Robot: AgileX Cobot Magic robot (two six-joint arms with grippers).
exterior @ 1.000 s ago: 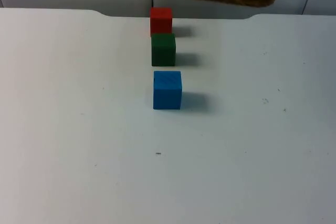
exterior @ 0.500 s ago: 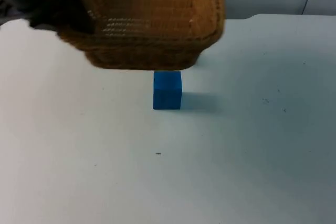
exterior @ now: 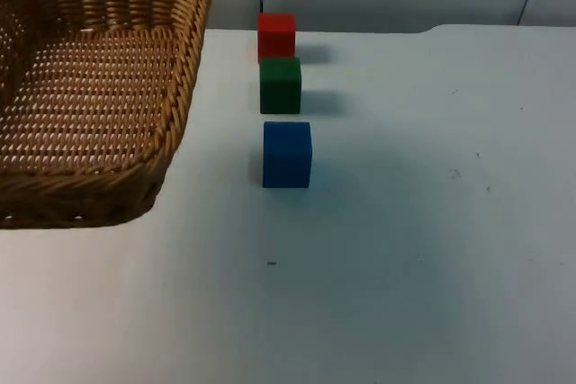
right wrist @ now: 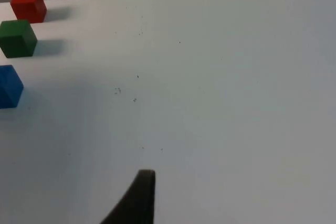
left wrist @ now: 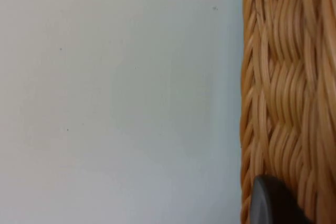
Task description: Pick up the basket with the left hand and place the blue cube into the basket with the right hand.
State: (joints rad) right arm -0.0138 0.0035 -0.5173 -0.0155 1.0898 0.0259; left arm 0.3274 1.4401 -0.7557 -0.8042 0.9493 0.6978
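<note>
The basket (exterior: 90,87) occupies the upper left of the top view, open side up, well apart from the blue cube (exterior: 287,155). The cube rests on the table (exterior: 405,249) at frame centre, nearest of a row with the green cube (exterior: 280,85) and red cube (exterior: 276,36) behind it. The left wrist view shows a black fingertip against the wicker wall; whether the left gripper clamps it cannot be told. The right gripper's state cannot be told either; it waits away from the cubes. Remaining: grasp the blue cube and place it in the basket.
</note>
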